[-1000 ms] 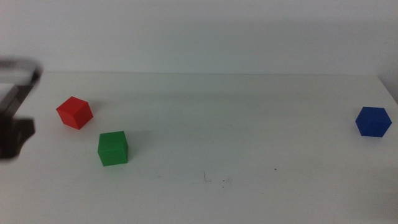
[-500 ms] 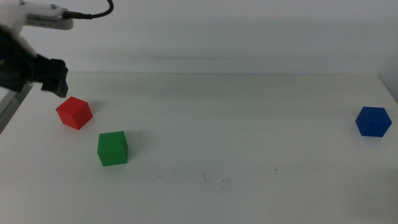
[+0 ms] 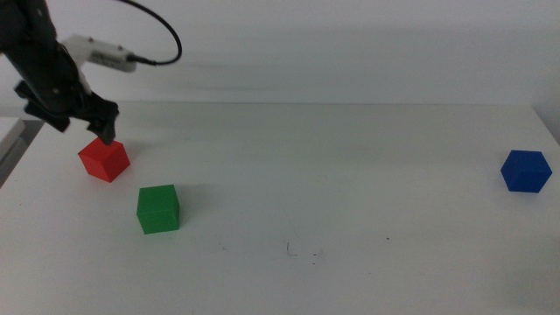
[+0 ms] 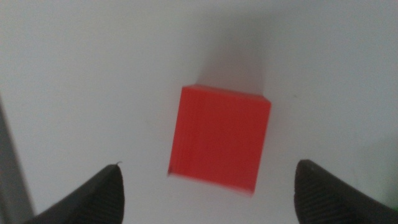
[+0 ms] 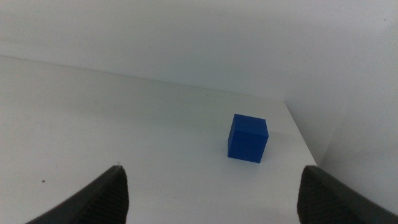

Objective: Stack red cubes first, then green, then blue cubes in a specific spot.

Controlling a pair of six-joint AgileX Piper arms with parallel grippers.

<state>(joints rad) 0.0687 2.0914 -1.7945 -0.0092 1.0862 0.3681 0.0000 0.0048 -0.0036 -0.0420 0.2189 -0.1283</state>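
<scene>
left gripper (image 4: 205, 186) fingers wide open, empty, red cube (image 4: 219, 138) straight below between them, turned slightly askew.

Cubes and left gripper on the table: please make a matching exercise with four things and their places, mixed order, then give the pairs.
Things:
1. red cube
2. green cube
3. blue cube
4. left gripper

Places:
A. far right side of the table, alone
B. in front of the red cube, nearer the camera
C. just above the red cube, open
D. between the open jaws in the left wrist view

Pairs: 1-D, 2-B, 3-A, 4-C
</scene>
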